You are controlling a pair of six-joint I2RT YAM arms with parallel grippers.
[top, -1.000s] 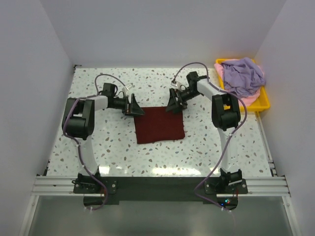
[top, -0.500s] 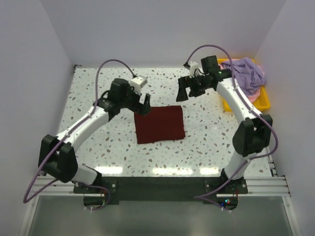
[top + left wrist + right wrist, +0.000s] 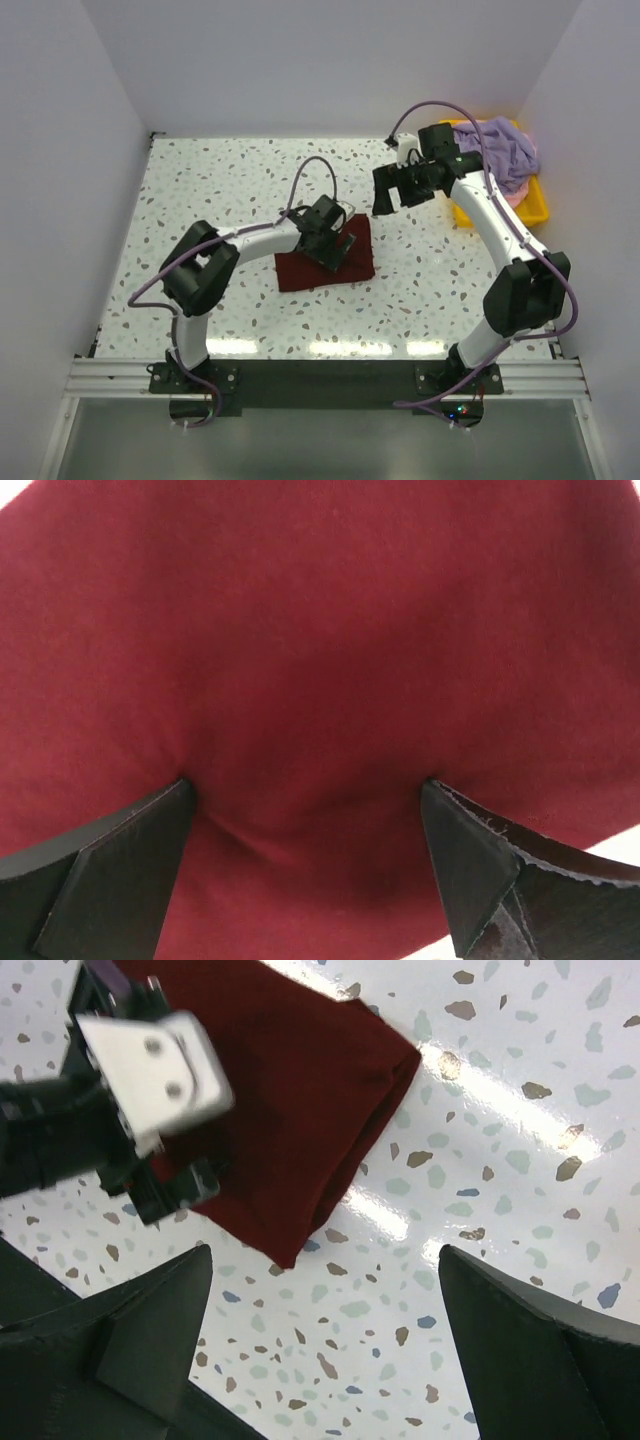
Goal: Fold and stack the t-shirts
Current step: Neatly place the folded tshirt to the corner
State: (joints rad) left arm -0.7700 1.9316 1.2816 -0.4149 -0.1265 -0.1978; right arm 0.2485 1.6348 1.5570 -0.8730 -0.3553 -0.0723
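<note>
A dark maroon t-shirt (image 3: 300, 272) lies folded into a rectangle in the middle of the table. My left gripper (image 3: 336, 247) rests on its right half. In the left wrist view maroon cloth (image 3: 320, 630) fills the frame and the left gripper (image 3: 305, 800) is open, both fingertips (image 3: 110, 870) pressing into the cloth and dimpling it. My right gripper (image 3: 386, 196) hangs open above the table just past the shirt's far right corner. The right wrist view shows the folded shirt (image 3: 300, 1090) and bare table between the right gripper's (image 3: 325, 1252) fingers. The lavender t-shirt (image 3: 495, 150) is heaped over the pale pink one (image 3: 516, 200).
A yellow tray (image 3: 537, 212) at the back right corner holds the lavender and pink shirts. White walls close the table on three sides. The left arm's wrist (image 3: 150, 1060) shows in the right wrist view, over the maroon shirt.
The left arm has swung right and down from the shirt's far left corner onto its right half. The right gripper has lifted off the shirt's far right corner and now hangs above it.
</note>
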